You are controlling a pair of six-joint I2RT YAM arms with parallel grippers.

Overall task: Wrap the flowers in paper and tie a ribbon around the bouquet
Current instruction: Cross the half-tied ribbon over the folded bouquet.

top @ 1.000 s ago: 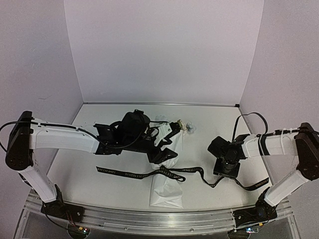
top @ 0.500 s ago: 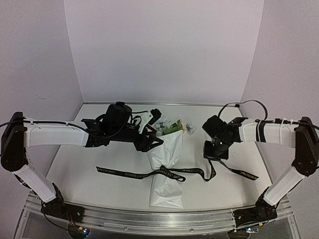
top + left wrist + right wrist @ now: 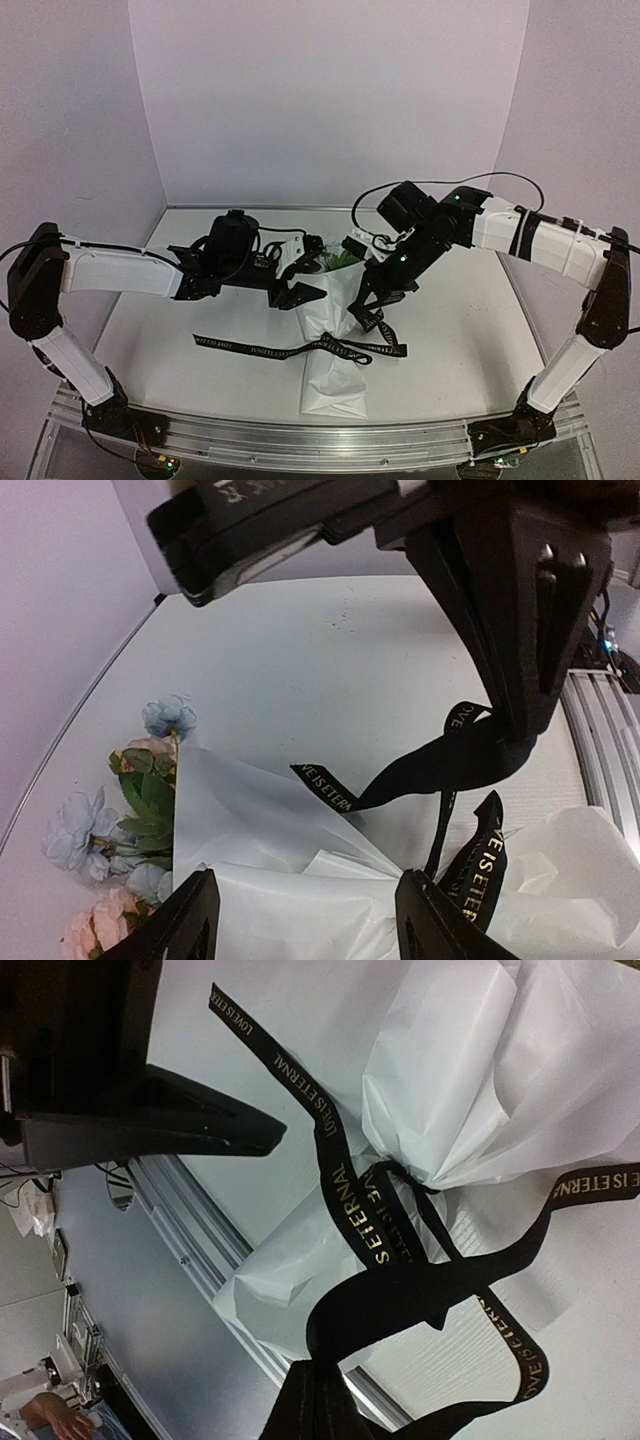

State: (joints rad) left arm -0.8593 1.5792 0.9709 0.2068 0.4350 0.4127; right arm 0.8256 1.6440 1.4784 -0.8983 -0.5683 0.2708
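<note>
Since a second ago the right arm has swung in from the right side of the bench [image 3: 470,330] to just over the bouquet [image 3: 335,325], and the left arm has drawn back a little to the left. Nearest us the paper [image 3: 330,388] cone's closed end points at the arm bases, so the bouquet's long axis runs near to far. Next out, the ribbon [image 3: 255,350] crosses that axis left to right at the cone's waist; the right wrist view shows it pinched in there, what looks like a first cinch. Its left tail lies flat on the bench, while its right tail rises to the right end effector [image 3: 375,298], which is clamped together on it. The waist crossing therefore lies down, left and nearer from that end effector. We judge this is the relation the next move turns on: the held tail has to come back across the waist. The left end effector [image 3: 300,288] hovers just left of the cone's upper part, fingers apart, holding nothing, and is the nearer one to the flat left tail. Farthest out, the flowers [image 3: 342,260] poke from the cone's open mouth, between the two end effectors.
</note>
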